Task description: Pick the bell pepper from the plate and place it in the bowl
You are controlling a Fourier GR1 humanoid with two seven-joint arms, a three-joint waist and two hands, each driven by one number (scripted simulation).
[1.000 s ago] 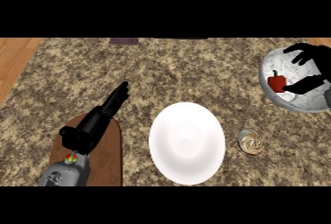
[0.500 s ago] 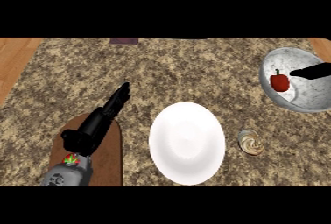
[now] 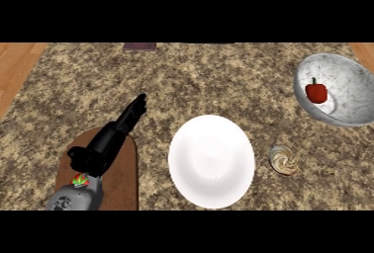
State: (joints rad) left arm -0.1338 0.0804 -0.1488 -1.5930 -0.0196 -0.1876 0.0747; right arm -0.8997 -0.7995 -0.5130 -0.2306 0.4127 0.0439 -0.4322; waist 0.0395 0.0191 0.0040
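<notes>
A red bell pepper [image 3: 316, 92] with a dark stem lies inside the grey speckled bowl [image 3: 349, 111] at the right edge of the head view. The white plate [image 3: 211, 160] sits bare at the middle of the counter, lower centre. My left hand [image 3: 111, 140] rests at the lower left with its fingers straight, pointing up and to the right, over a brown board. It holds nothing. My right hand does not show anywhere in the view.
A brown wooden board [image 3: 121, 173] lies under the left forearm. A small beige swirled pastry [image 3: 284, 160] sits just right of the plate. A dark object [image 3: 139, 46] lies at the far edge of the granite counter [image 3: 219, 79].
My right hand has let go of the bell pepper in the bowl and drawn back out of view to the right. The left hand has stayed in place.
</notes>
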